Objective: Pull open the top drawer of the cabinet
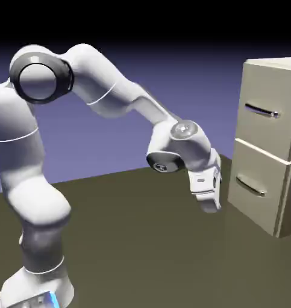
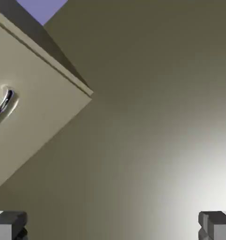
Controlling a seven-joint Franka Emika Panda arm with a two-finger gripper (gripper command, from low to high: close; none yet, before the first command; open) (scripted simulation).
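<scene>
- Gripper (image 2: 113,226) spread wide, one fingertip at each side of the hand view's bottom edge, only tabletop showing between them; nothing pinched.
- Exterior view: hand tilted downward, near the cabinet, apart from it, around the height of the lower drawer.
- Cabinet (image 1: 269,144) upright at the exterior view's right, on the dark tabletop (image 1: 129,252); beige, two drawers stacked, part of it cut off by the picture edge.
- Top drawer (image 1: 267,111) is the upper of the two, closed, front flush with the cabinet; above and to the right of the hand in the exterior view.
- Top handle (image 1: 261,110): slim dark-and-silver bar across the drawer front, untouched.
- Lower drawer (image 1: 256,189) directly below, also closed; curved metal handle (image 1: 251,186), untouched.
- Robot arm (image 1: 108,81) white, rising from lower left, bent over toward the cabinet.
- Hand view: beige cabinet corner at upper left, tilted; part of one metal handle at the left edge. Glossy bright patch on the tabletop at lower right.
- Backdrop (image 1: 135,90) blue-violet, going black at top.
</scene>
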